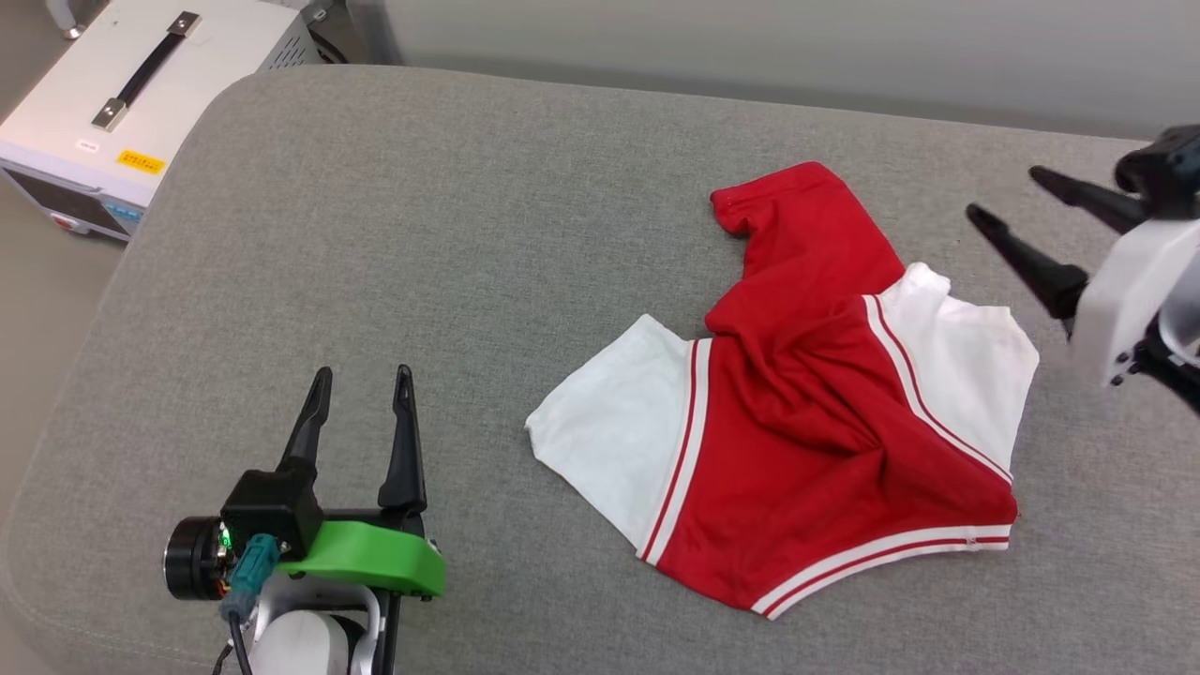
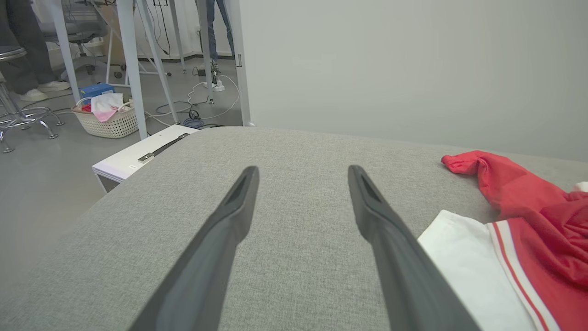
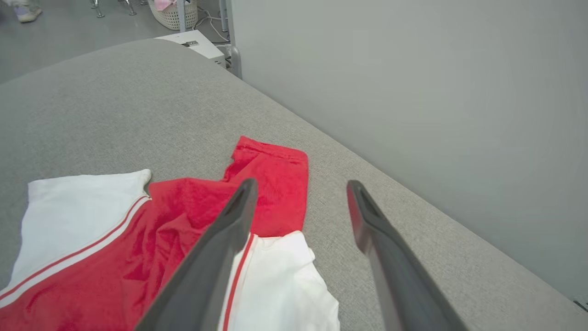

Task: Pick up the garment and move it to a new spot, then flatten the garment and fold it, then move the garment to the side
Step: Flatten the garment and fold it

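The garment, a red jersey with white sleeves and red-white striped trim, lies rumpled on the grey cushioned surface, right of centre. Its lettering is hidden. My right gripper hangs open above the surface just right of the garment, holding nothing; in the right wrist view its fingers spread over the garment and bare cushion. My left gripper stands open at the lower left, well left of the white sleeve, with nothing between its fingers. The garment shows at the right edge of the left wrist view.
A white equipment case with a black handle stands off the surface's far left corner. A grey wall runs close behind the far edge. On the floor beyond are table legs, cables, a laundry basket and a person's legs.
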{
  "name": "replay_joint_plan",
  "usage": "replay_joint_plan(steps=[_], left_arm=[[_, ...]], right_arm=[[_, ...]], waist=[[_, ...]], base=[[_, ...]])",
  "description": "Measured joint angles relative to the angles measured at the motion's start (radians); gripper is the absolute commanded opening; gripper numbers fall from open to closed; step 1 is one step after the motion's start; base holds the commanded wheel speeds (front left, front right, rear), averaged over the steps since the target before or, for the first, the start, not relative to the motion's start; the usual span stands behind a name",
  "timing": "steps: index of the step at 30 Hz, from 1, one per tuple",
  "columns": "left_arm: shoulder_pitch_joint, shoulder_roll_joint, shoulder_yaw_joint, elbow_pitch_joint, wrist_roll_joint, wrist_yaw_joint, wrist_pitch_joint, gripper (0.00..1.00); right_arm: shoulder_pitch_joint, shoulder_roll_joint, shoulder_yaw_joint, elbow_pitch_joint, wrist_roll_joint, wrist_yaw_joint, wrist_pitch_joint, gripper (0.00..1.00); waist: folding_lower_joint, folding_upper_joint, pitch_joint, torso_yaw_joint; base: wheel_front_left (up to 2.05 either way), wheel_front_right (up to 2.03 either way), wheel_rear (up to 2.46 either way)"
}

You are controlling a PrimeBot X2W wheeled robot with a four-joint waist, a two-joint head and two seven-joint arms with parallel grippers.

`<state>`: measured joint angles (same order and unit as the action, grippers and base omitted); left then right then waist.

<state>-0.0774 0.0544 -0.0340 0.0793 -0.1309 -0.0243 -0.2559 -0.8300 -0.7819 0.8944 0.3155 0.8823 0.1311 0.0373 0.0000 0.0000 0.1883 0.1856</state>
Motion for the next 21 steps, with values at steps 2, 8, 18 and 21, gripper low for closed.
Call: replay_joint_plan(steps=[2, 8, 18, 21], left_arm=[[0.001, 0.000, 0.000, -0.003, 0.012, -0.007, 0.000, 1.00], [0.004, 0.000, -0.007, -0.011, 0.018, -0.008, 0.000, 1.00], [-0.009, 0.000, -0.027, -0.015, 0.017, -0.008, 0.000, 1.00], [-0.021, 0.000, -0.033, -0.015, 0.015, -0.008, 0.000, 1.00]], right_arm=[[0.007, -0.034, -0.039, -0.018, 0.001, 0.000, 0.032, 1.00], [0.028, -0.131, -0.110, -0.033, 0.024, 0.000, 0.232, 1.00], [0.068, -0.134, -0.128, -0.030, 0.060, 0.000, 0.556, 1.00], [0.073, -0.090, -0.128, -0.002, 0.037, 0.000, 0.589, 1.00]], waist=[[0.0000, 0.0000, -0.004, -0.005], [0.0000, 0.0000, 0.010, -0.006], [0.0000, 0.0000, 0.069, 0.008], [0.0000, 0.0000, 0.089, 0.013]], base=[[0.00, 0.00, 0.00], [0.00, 0.00, 0.00], [0.00, 0.00, 0.00], [0.00, 0.00, 0.00]])
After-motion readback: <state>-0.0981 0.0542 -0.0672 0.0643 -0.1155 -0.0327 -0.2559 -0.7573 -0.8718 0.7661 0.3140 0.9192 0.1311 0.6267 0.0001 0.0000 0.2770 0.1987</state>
